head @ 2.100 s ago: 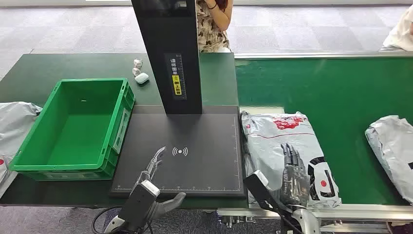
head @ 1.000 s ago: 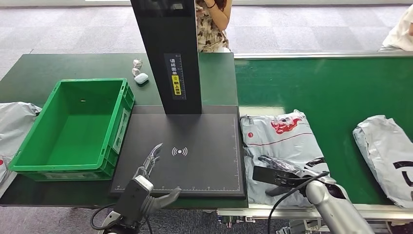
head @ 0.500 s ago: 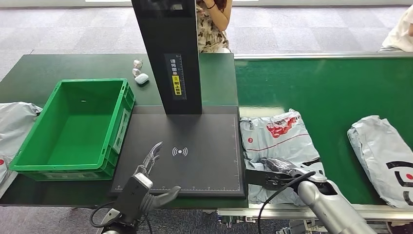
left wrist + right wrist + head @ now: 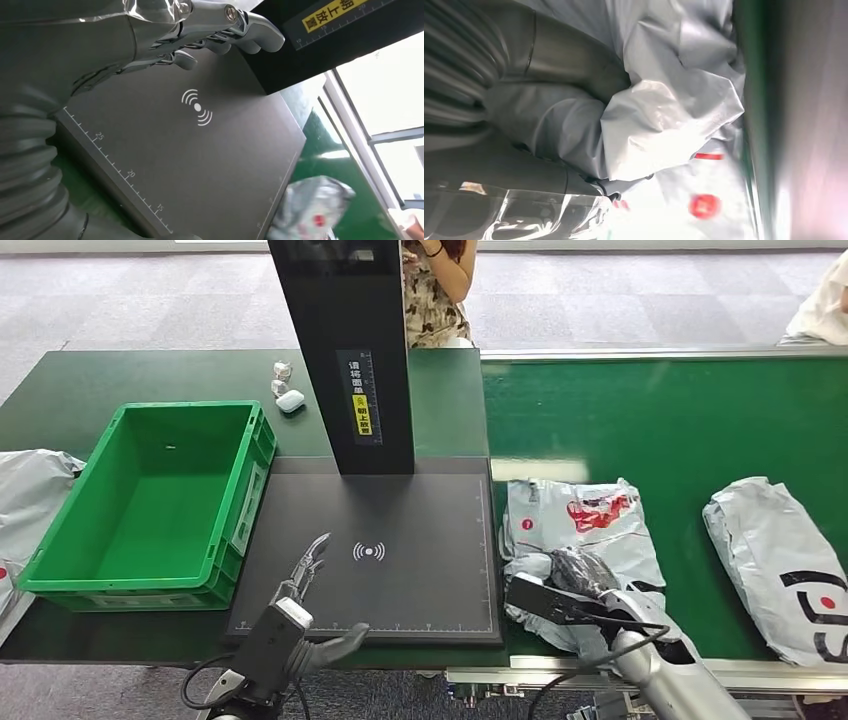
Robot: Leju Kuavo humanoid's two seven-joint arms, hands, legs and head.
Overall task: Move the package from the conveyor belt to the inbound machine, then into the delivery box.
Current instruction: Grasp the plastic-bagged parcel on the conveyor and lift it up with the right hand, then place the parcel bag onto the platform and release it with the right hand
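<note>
A grey plastic package (image 4: 590, 515) with red print lies on the green conveyor belt (image 4: 680, 420), close to the scanner pad's right edge. My right hand (image 4: 573, 578) grips its left side, and the film is bunched up there. In the right wrist view the crumpled package (image 4: 664, 125) is squeezed against my thumb (image 4: 559, 125). My left hand (image 4: 305, 575) hovers open over the front left of the inbound machine's black pad (image 4: 420, 520). The left wrist view has its fingers (image 4: 200, 25) spread above the pad (image 4: 200, 160). The green delivery box (image 4: 250, 490) stands empty left of the pad.
The machine's black column (image 4: 350, 350) rises at the pad's back. A second grey package (image 4: 790, 560) lies further right on the belt. Another grey bag (image 4: 30, 500) sits left of the box. Small white items (image 4: 285, 390) lie behind it. A person (image 4: 435, 290) stands beyond the table.
The belt carried the farther package to the left. My right hand turned over and closed on the near package's left side, crumpling it. My left hand stayed almost still.
</note>
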